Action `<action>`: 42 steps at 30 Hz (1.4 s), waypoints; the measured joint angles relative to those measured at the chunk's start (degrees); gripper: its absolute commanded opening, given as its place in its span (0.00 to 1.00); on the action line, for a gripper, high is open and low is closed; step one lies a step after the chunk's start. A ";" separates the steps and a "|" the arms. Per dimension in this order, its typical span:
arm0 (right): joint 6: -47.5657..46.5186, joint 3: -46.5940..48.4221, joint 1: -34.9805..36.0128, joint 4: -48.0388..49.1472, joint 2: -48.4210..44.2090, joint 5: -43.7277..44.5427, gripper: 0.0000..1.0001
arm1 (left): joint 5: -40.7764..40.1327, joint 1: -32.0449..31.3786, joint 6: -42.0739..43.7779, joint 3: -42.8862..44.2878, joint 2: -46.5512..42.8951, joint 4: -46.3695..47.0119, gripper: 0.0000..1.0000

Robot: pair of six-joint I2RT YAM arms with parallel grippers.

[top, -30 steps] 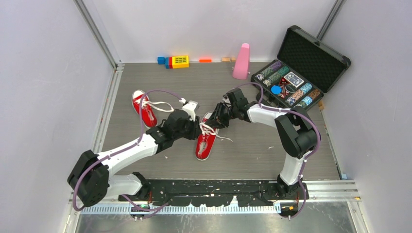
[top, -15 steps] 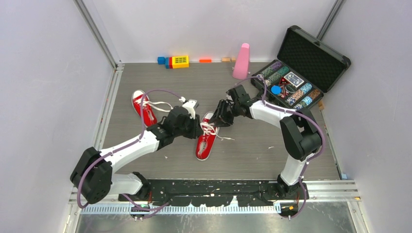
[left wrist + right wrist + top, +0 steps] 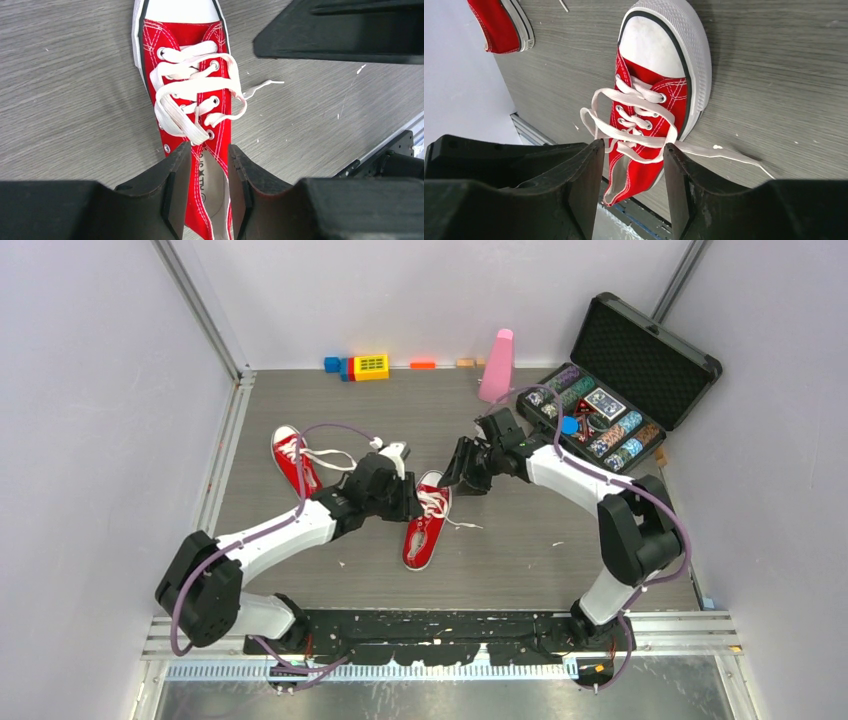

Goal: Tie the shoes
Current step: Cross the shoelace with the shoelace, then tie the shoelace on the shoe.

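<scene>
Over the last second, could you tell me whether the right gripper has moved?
Yes. The right gripper has drawn back from the shoe, up and right toward the open case.

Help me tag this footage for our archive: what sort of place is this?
Probably a robot lab test cell: plain walls enclose a grey tabletop, and unrelated props sit around, namely red sneakers, toy blocks and an open poker-chip case.

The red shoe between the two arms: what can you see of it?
The middle shoe is a red canvas low-top with white rubber toe cap and sole, upright on the grey table, toe towards its far edge. Its white laces lie loose and untied, one end trailing onto the table.
</scene>
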 measured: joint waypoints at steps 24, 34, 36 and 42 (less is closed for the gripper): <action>-7.54 -7.28 -0.39 -5.20 -8.57 11.26 0.54 | -2.51 0.00 -1.25 3.80 6.84 -3.41 0.00; -8.90 -10.19 -0.28 -5.66 -9.03 13.55 0.57 | 2.05 0.00 0.74 6.97 6.03 -10.58 0.00; -10.01 -10.29 -0.13 -5.53 -8.98 13.79 0.57 | 3.43 0.00 1.60 7.93 5.81 -12.11 0.00; -13.09 -10.32 1.07 -5.40 -7.89 15.93 0.72 | 7.10 0.59 4.02 10.69 5.35 -17.64 0.00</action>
